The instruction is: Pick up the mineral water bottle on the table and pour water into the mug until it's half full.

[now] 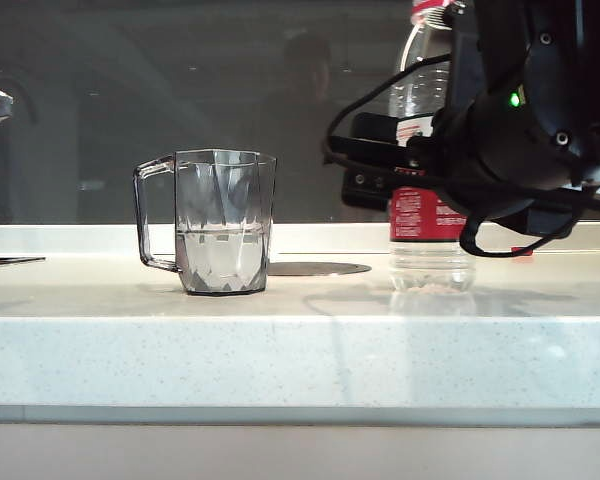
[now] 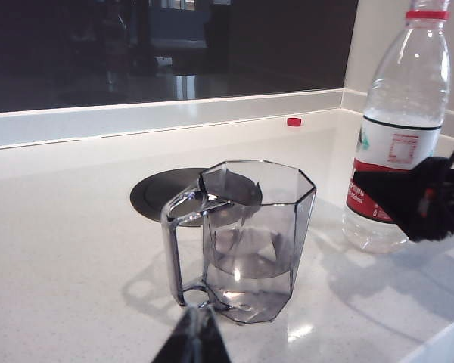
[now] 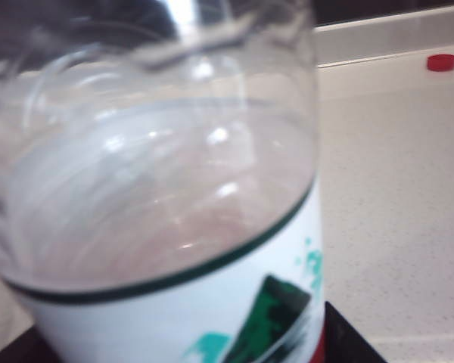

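- Since the mug [image 1: 224, 222] already has water [image 1: 223, 258] up to about the middle, the pouring part looks done.
- The mug stands upright on the white worktop [image 1: 300, 350], with its handle pointing away from the bottle.
- The mineral water bottle [image 1: 427, 180] stands upright on the worktop too, well apart from the mug. It has no cap on. It looks only part full, but the water line is hard to see.
- A small red cap [image 2: 293, 121] lies far back on the worktop, near the wall. I think it is the bottle's cap.
- The right claw [image 2: 408, 198] is at the bottle's label. Its black fingers [image 2: 386, 193] sit beside the bottle, but I cannot tell if they squeeze it or have let go.
- The left claw [image 2: 195, 339] only shows a dark tip, low near the mug. It holds nothing I can see, and it is closed.
- What is left, I think: the right claw must pull away from the bottle. Nothing more needs pouring.
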`<state>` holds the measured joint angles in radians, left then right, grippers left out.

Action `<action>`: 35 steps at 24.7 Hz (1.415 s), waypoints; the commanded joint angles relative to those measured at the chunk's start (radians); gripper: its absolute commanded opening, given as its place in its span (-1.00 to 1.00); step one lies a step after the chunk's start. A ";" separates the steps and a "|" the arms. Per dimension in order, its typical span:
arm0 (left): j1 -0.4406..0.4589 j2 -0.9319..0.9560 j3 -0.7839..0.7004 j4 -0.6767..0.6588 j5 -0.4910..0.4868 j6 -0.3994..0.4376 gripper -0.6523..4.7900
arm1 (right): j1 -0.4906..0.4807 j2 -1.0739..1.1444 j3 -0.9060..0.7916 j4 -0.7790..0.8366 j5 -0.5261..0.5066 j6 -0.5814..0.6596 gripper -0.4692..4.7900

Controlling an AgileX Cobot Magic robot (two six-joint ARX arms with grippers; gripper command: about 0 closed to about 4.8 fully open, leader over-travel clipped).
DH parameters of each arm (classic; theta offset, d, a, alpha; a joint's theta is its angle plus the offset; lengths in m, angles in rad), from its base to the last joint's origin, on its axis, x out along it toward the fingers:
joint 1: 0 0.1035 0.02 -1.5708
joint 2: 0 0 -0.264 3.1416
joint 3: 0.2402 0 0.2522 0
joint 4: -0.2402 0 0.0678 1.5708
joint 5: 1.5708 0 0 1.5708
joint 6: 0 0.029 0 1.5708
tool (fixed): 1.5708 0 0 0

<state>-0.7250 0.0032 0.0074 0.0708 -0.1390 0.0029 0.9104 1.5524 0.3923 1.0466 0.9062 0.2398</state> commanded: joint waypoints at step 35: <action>0.002 0.000 0.003 0.013 0.004 -0.003 -0.78 | 0.169 -0.142 -0.072 -0.011 0.197 -0.095 1.00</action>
<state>-0.7250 0.0032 0.0074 0.0704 -0.1390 0.0029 1.0679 1.4143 0.3172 1.0260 1.0821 0.1448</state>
